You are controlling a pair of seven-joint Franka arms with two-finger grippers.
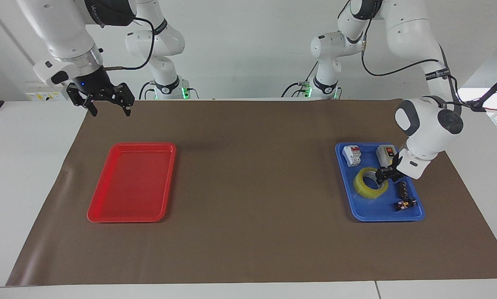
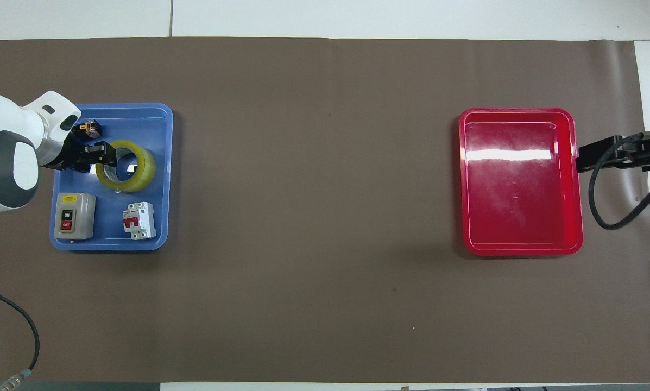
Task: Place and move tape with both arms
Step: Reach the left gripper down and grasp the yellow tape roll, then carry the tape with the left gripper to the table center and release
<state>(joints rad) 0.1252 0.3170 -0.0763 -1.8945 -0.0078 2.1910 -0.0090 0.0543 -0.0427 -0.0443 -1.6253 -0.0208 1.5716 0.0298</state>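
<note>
Tape (image 1: 370, 183) lies in the blue tray (image 1: 364, 212), lower right; left gripper (image 1: 384, 176) straddles its rim, grip unclear; right gripper (image 1: 106, 103) waits wide, upper left.

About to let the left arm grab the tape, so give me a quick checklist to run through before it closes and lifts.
1. Left gripper down at the tape, at its rim: ok.
2. One finger inside the ring, one outside: cannot tell.
3. Tape lying flat in the blue tray: ok.
4. Grey switch box and black parts apart from the tape: ok, though close.
5. Red tray holds nothing: ok.
6. Right gripper waiting, raised near the red tray, open: ok.
</note>
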